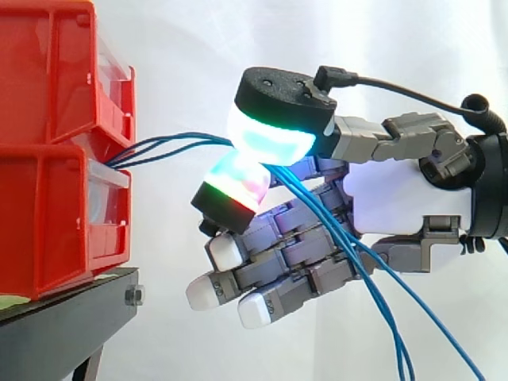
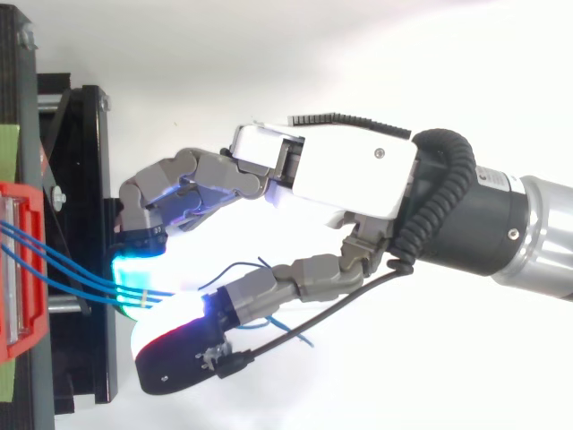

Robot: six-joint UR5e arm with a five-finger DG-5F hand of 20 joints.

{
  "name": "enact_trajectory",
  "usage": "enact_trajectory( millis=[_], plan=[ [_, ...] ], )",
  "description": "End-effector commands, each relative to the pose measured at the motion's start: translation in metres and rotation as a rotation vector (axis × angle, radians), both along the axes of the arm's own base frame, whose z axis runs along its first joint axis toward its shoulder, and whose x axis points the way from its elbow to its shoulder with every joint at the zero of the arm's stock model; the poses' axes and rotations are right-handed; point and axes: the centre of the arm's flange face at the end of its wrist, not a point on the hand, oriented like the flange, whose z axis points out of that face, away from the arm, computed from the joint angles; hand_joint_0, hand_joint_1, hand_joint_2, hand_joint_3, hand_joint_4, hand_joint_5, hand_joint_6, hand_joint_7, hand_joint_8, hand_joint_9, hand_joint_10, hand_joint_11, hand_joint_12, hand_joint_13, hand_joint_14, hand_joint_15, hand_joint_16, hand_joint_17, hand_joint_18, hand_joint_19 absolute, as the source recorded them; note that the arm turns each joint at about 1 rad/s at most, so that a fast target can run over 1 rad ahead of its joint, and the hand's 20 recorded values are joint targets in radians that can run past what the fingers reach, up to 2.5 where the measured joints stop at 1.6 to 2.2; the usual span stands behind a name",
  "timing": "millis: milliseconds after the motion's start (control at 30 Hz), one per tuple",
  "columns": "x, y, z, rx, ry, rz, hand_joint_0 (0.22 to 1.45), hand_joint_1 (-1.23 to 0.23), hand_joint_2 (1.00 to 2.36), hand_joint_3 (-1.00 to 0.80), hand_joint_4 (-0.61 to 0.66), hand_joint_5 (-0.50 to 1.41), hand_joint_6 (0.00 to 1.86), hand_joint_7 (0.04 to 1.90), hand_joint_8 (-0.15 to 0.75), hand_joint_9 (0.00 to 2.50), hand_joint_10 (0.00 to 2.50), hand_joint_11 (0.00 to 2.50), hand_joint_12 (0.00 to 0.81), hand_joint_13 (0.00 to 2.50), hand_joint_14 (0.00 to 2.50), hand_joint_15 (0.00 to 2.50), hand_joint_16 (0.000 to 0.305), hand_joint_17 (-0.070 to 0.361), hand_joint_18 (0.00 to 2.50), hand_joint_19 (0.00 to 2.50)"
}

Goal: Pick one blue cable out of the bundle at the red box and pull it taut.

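Note:
A bundle of thin blue cables [image 1: 171, 144] comes out from between the stacked red bins [image 1: 48, 143] and runs almost straight to my hand [image 1: 405, 198]. The hand is shut on the bundle: a thick pad glowing cyan and green [image 1: 270, 135] presses down on it against a pad glowing red and green [image 1: 234, 186]. I cannot tell how many strands lie in the pinch. Behind the pinch the loose cable ends [image 1: 373, 294] hang down to the lower right. From above, the cables [image 2: 63, 273] cross from the red box [image 2: 18, 269] to the hand [image 2: 349, 175]. The other fingers curl loosely below.
The red bins stand on a black stand [image 1: 63, 325], whose edge [image 2: 85, 179] lies just beside the pinching fingertips. A white curtain hangs behind. The arm comes in from the right.

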Motion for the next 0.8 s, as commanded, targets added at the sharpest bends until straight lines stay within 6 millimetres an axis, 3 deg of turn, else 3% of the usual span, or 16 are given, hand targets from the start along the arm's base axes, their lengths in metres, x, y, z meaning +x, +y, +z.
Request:
enact_trajectory(
  millis=[0, 367, 767],
  plan=[
    [0.0000, 0.0004, 0.0000, 0.000, 0.000, 0.000, 0.74, -0.91, 1.01, -0.33, 0.21, -0.23, 0.87, 1.21, 0.362, 0.65, 0.02, 0.94, 0.432, 0.56, 0.01, 0.19, 0.058, 0.129, 0.68, 0.32],
    [0.0001, 0.0005, 0.0000, 0.001, -0.001, 0.001, 0.78, -0.92, 1.02, -0.30, 0.19, -0.25, 0.88, 1.17, 0.350, 0.62, 0.02, 0.93, 0.431, 0.55, 0.01, 0.19, 0.057, 0.129, 0.68, 0.32],
    [-0.0006, 0.0003, -0.0006, 0.002, 0.005, 0.000, 0.76, -0.97, 1.01, -0.44, 0.23, -0.26, 0.87, 1.19, 0.347, 0.58, 0.02, 0.92, 0.433, 0.54, 0.01, 0.18, 0.058, 0.132, 0.71, 0.30]
  ],
)
